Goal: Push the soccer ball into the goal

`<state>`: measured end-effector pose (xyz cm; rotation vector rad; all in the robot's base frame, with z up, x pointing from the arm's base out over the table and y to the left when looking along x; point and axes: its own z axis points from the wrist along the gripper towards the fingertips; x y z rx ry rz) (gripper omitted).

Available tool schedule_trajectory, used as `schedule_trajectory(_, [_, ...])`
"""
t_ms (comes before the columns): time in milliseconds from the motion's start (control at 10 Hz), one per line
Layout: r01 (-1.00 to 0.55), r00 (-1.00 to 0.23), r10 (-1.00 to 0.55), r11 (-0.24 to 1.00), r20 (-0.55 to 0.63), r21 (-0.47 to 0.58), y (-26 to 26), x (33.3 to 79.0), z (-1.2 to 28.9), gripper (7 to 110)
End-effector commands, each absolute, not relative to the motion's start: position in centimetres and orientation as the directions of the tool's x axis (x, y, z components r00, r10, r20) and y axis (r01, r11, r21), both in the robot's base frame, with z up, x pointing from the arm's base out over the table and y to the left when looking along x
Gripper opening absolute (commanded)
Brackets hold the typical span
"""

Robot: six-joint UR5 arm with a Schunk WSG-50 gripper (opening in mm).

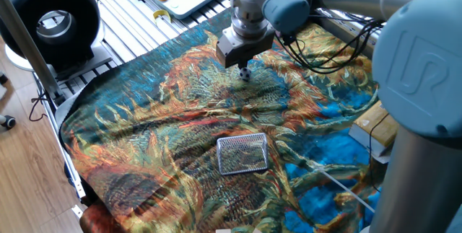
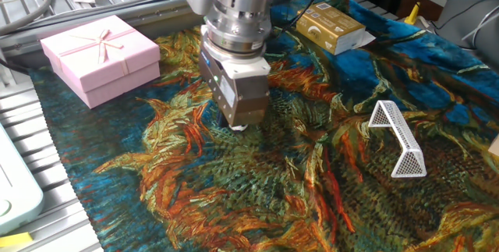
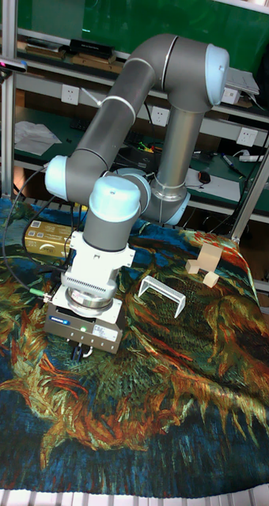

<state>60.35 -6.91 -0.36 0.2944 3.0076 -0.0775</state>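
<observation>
The soccer ball point(image 1: 246, 74), tiny and black-and-white, lies on the patterned cloth right under my gripper point(image 1: 242, 64). In the other fixed view only a white sliver of the soccer ball point(image 2: 239, 127) shows below my gripper point(image 2: 237, 121), which stands low over the cloth and touches or nearly touches it. The fingers look pressed together with nothing held. The goal point(image 1: 242, 154), a small silver mesh frame, sits nearer the cloth's front edge, well apart from the ball. The goal point(image 2: 399, 140) stands at the right in the other fixed view. In the tall view the goal point(image 3: 162, 292) is right of my gripper point(image 3: 77, 350).
A pink gift box point(image 2: 100, 53) and a tan cardboard box point(image 2: 330, 27) rest on the cloth behind the gripper. Wooden blocks point(image 3: 204, 266) stand beyond the goal. A black round fan point(image 1: 50, 18) and cables point(image 1: 328, 42) lie off the cloth.
</observation>
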Motion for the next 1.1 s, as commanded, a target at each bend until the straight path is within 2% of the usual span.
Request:
schedule_trajectory(0, [0.208, -0.971, 0.203, 0.978, -0.128, -0.031, -7.2, 59.2, -0.4, 7])
schedule_trajectory(700, [0.260, -0.958, 0.257, 0.966, -0.124, -0.007, -6.8, 56.6, -0.6, 7])
schedule_trajectory(1000, [0.212, -0.968, 0.196, 0.972, -0.154, -0.101, -9.8, 55.8, -0.2, 7])
